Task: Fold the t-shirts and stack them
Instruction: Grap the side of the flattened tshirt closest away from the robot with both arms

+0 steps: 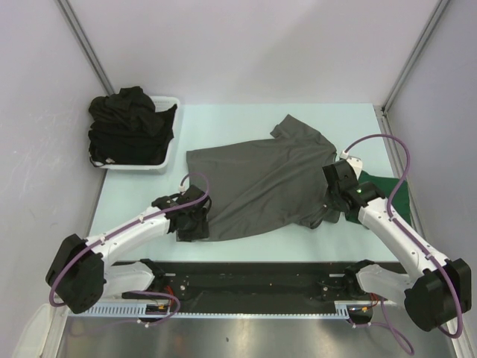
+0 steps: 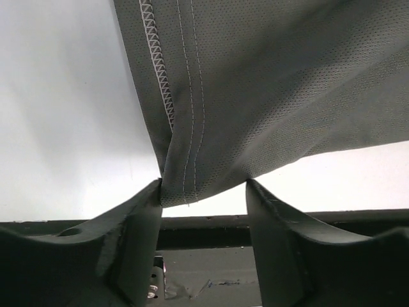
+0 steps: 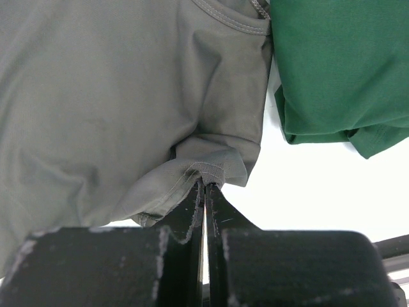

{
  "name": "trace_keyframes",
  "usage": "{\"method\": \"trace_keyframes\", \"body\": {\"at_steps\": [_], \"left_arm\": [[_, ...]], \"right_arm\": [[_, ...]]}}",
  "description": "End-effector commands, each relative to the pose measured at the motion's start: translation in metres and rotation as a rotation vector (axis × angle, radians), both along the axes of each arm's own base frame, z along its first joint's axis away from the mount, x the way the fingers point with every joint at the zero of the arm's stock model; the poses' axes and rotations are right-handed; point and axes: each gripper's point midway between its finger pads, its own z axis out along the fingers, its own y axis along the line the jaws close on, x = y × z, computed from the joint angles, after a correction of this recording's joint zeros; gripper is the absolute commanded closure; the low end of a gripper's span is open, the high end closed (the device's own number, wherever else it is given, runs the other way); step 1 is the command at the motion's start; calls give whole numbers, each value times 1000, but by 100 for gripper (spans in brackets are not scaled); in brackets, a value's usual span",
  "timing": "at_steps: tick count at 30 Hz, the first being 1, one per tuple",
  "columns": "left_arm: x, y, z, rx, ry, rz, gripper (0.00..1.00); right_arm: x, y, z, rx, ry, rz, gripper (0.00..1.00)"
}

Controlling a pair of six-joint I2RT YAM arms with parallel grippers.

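One shirt looks finished: the green shirt (image 1: pixel 395 195) lies as a compact bundle at 3 o'clock on the bench (image 1: pixel 246 119), partly under the right arm. I judge it folded, the start of the stack.

Grey shirt (image 1: pixel 261 183) at bench centre, spread out but skewed. Collar end toward 3 o'clock, hem (image 2: pixel 182 128) toward 9 o'clock, one sleeve out at 12. Rumpled at its 4 o'clock edge, right against the green shirt. No fold in it yet.

Left claw (image 1: pixel 195 224) at 7 o'clock of the grey shirt, at the near hem corner. Wrist view: jaws partway apart, one on each side of the stitched corner, with cloth between them but not pinched. No hold yet.

Right claw (image 3: pixel 204 185) at 4 o'clock of the grey shirt, just beside the green shirt. Jaws fully together, with a ridge of grey cloth nipped between the tips, probably the near sleeve. It has the shirt.

Black shirts (image 1: pixel 130 127) heaped in the basket (image 1: pixel 141 168) at 10 o'clock, spilling over the rim. Count unclear; more than one.

Progress, my reading: early. One is folded, one is laid out with a grip on one side, and the heap is not begun. The step in hand seems to be securing both near corners of the grey shirt for a first fold. Remaining: fold the grey, set it on the green, then repeat for each black one.
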Motion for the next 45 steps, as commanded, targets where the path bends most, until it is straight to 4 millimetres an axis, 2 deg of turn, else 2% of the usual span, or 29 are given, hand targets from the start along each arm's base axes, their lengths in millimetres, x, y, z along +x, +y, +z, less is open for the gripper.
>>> {"method": "trace_keyframes", "body": {"at_steps": [1,9,11,12,13,15,20,28,36,45], "left_arm": [[8,-2,6,6,-30,16,43],[4,0,7,17,-12,15,55],[3,1,7,24,-4,15,62],[2,1,6,24,2,14,66],[1,0,6,22,6,7,82],[0,0,5,28,20,1,99],[5,1,10,47,13,-10,100],[14,1,17,74,-7,-20,100],[20,3,23,99,-21,-19,100],[22,15,32,166,-29,17,100]], "right_arm": [[9,2,17,14,-52,2,100],[11,2,17,18,-55,5,100],[11,1,15,11,-51,5,100],[11,-1,15,7,-51,-1,100],[12,-3,14,-1,-51,-7,100],[12,-11,11,-35,-36,-38,100],[15,-31,7,-94,-5,-115,100],[10,-46,0,-140,36,-177,100],[5,-52,-7,-149,77,-202,100],[12,-57,-7,-140,80,-204,100]]}}
